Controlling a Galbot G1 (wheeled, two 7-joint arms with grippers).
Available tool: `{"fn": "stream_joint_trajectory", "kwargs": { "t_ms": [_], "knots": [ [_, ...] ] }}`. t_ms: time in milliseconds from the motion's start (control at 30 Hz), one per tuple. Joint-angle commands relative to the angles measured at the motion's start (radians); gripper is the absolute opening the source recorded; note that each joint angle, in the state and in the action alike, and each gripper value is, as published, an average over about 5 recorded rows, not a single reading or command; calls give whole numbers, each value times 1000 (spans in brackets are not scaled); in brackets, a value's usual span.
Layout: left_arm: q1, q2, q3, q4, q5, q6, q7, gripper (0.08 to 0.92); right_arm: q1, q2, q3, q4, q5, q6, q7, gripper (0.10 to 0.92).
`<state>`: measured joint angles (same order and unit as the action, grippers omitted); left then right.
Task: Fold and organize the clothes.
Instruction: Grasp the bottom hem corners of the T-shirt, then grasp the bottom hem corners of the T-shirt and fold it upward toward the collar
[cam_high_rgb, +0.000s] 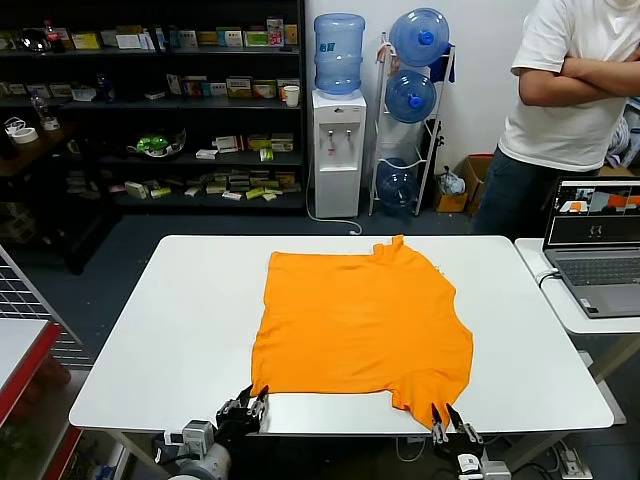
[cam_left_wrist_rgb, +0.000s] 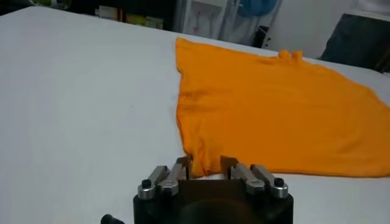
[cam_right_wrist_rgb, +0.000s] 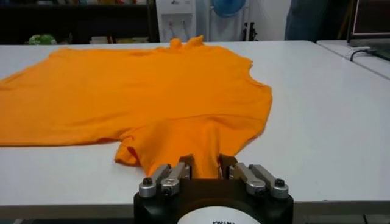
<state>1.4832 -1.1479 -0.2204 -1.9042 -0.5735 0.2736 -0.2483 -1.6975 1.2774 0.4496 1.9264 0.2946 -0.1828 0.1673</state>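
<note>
Overhead, from the head view, the orange T-shirt lies spread flat near the middle of the white table, its long axis running from left to right, and toward the far edge a small bunched peak of cloth stands up. Both grippers sit at the near edge, one at each near corner of the garment: the left gripper at the near-left corner, the right gripper at the near-right lobe of cloth that hangs closest to the table edge. Each arm is equally near its own corner, and the shirt extends straight ahead of both. A laptop stands on a side table to the right, well apart from the work, and a person in a white T-shirt stands beyond it. On the left wrist view, the left gripper has its fingers apart, the shirt's corner lying in the gap between the tips; whether the pads touch cloth cannot be told. On the right wrist view, the right gripper likewise stands with fingers apart, a tongue of orange fabric running down between them. In my judgement neither has clamped yet; the coming move turns on closing at both corners and carrying them forward across the long axis.
</note>
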Motion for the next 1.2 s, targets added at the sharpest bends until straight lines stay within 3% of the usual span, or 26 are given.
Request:
{"fn": "stream_joint_trajectory", "kwargs": {
  "t_ms": [33, 133, 267, 433, 733, 833, 967, 1200],
  "knots": [
    [-5, -2, 5, 8, 3, -12, -1, 277, -20, 0, -1, 14, -3, 8, 2, 181],
    [3, -1, 5, 3, 6, -25, -2, 190, -32, 0, -1, 23, -2, 21, 4, 129],
    [19, 4, 0, -16, 6, -34, -3, 107, -54, -6, -4, 39, 8, 50, 8, 124],
    [76, 48, -25, -88, -35, -31, -17, 98, -140, -49, -3, 109, 45, 95, 13, 124],
    [247, 204, -92, -239, -167, -18, -57, 98, -356, -152, 16, 224, 76, 182, 27, 124],
    [270, 220, -94, -266, -179, -27, -65, 98, -360, -155, 21, 232, 66, 215, 31, 124],
    [202, 193, -82, -248, -162, -70, -62, 98, -237, -135, 12, 208, 52, 230, 54, 124],
    [-88, 132, -27, -79, -88, -162, 4, 98, 141, -121, -18, 86, 117, 168, 95, 124]
  ]
}}
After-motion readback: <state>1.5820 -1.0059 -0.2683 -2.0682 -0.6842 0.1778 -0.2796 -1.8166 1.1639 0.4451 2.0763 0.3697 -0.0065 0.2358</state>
